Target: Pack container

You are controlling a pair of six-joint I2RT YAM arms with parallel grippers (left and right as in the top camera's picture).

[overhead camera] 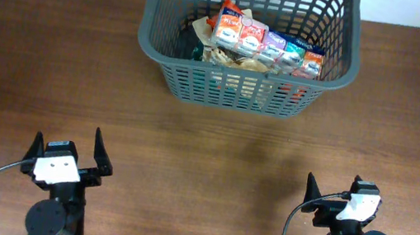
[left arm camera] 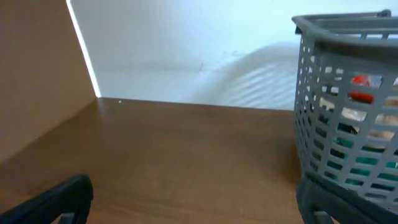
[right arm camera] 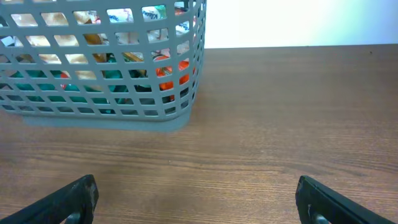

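The container, a large dark grey lattice basket, stands at the far middle of the table. It holds several food packets, mostly orange, purple and blue. The basket also shows at the right of the left wrist view and at the upper left of the right wrist view. My left gripper is open and empty at the near left. My right gripper is open and empty at the near right. Both are well short of the basket.
The brown wooden table lies between the grippers and the basket. A white wall runs behind the table's far edge.
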